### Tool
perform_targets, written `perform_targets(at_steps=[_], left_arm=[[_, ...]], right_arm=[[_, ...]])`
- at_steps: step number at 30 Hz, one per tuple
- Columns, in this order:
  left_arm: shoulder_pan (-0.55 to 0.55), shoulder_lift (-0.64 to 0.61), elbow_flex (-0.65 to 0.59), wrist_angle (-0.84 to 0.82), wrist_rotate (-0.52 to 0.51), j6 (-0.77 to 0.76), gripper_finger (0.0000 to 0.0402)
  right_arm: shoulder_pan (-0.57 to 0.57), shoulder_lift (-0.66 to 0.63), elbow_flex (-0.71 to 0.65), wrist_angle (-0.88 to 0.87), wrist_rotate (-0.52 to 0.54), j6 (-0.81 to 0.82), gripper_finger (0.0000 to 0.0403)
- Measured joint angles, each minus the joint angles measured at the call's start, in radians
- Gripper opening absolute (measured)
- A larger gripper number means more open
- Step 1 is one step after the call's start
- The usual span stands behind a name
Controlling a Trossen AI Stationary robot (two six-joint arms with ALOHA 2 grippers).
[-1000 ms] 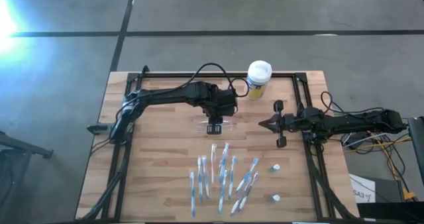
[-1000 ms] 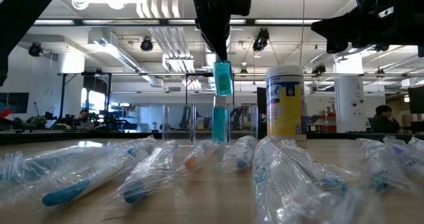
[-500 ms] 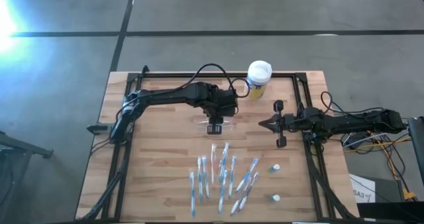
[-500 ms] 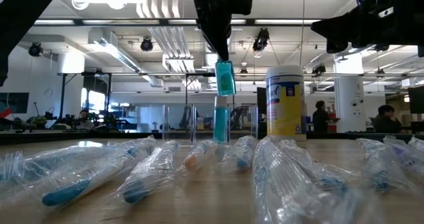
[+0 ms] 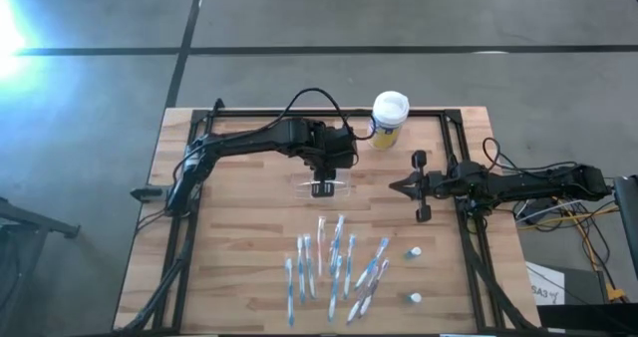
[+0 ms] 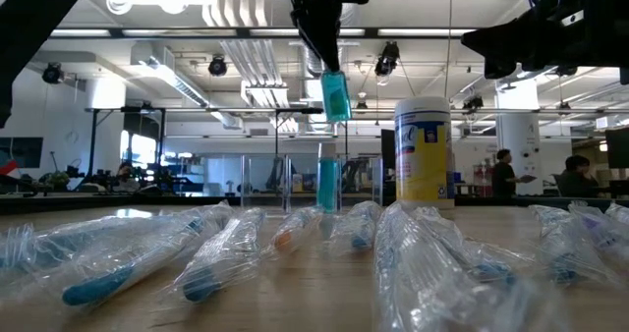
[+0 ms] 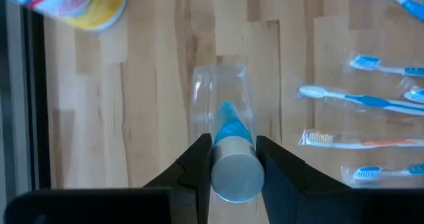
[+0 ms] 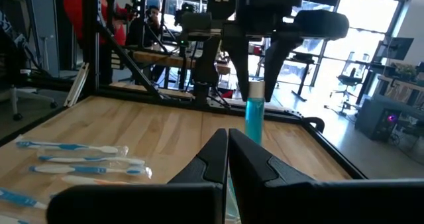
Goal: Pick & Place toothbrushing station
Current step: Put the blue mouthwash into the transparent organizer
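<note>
Surface: pale wooden slat surface [image 5: 239, 267], carrying everything.
Landmark: tall yellow canister with white lid [image 5: 389, 120] at the far edge.
Station: small clear plastic holder [image 5: 325, 188] lies just nearer than the canister; likely light, stiff, slippery and brittle, best taken across its short walls.
Left hand: left hand [image 7: 232, 159] hangs directly above the holder, clamped narrowly on a teal tube with grey cap [image 6: 335, 96], clear of the holder.
Right hand: right hand [image 5: 395, 186] waits beside the canister, closed tight, empty.
</note>
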Motion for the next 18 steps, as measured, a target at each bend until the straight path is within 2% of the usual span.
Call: perform_targets(at_steps=[9,18], left_arm=[[0.010,-0.001,-0.032,-0.048,-0.016,-0.028,0.0096],[0.014,-0.002,-0.161,0.024,-0.017,-0.021,0.0096]], right_arm=[[0.000,0.000,0.000,0.000,0.000,0.000,0.0008],[0.000,0.000,0.000,0.000,0.000,0.001,0.0008]])
